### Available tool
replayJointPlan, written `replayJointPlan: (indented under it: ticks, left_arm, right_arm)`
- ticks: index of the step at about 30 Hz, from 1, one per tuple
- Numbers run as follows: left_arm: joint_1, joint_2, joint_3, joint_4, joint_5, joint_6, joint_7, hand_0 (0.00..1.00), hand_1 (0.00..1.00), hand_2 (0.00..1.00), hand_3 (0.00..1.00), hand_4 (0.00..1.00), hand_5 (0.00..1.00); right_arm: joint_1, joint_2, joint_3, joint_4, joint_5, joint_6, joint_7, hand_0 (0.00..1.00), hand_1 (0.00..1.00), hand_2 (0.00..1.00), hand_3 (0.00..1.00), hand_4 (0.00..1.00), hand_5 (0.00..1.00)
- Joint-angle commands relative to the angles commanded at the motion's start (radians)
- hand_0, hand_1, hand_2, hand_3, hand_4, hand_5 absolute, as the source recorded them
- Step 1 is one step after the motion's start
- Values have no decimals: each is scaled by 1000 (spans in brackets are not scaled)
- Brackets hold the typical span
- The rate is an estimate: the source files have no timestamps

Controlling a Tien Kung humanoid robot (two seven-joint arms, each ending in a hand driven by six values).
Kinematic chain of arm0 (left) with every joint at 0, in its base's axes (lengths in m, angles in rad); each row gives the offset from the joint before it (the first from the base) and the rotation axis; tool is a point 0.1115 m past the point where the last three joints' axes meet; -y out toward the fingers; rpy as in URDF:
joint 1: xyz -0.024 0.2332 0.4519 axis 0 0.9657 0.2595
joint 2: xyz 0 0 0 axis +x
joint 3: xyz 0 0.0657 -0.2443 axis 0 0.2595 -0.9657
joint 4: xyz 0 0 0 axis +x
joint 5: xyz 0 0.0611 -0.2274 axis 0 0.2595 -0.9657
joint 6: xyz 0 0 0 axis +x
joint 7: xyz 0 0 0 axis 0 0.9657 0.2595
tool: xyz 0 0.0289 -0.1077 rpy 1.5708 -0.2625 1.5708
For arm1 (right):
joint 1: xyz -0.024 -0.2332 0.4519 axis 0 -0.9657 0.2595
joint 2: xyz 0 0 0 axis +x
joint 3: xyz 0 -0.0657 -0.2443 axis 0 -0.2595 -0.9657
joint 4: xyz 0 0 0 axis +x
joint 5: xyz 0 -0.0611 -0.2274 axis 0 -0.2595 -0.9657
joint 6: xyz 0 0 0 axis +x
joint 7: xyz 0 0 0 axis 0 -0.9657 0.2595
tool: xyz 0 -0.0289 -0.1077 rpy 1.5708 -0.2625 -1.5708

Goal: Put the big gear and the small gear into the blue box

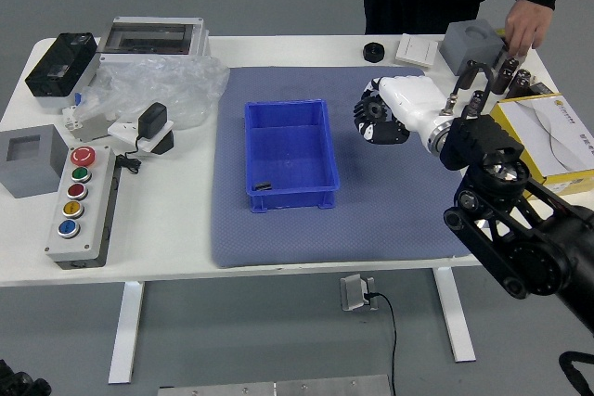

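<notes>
While a person's hand (527,27) reaches in at the white worktop's (165,229) far corner, the robot's black-and-white right hand (393,110) seems closed round a dark round gear (372,109), short of the open blue plastic box (292,199). A small dark piece (263,186) inside may be the other gear; one placement probably remains.

A white table (172,224) spreads across the scene, a blue-gray mat (390,229) at its center under an open blue box (292,146). Along the left stand a push-button panel (85,248), a gray box (31,159) and a black-lidded case (61,64), with a windowed enclosure (148,38) at far left and crumpled clear plastic (176,81) just nearer. A black round piece (373,52) and a white slotted block (417,50) line the far side. A gray case (471,42), dark cylinders (506,78) and a yellow box (568,183) crowd the right.
</notes>
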Motion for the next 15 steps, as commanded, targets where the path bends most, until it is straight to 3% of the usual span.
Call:
replayJointPlan:
  ticks: [15]
  left_arm:
    - [4,-4,-6,-2,16,-7,2,834,822,824,838,694,581]
  right_arm:
    - [105,142,-134,-64,0,8,2,495,406,426,538,441,291]
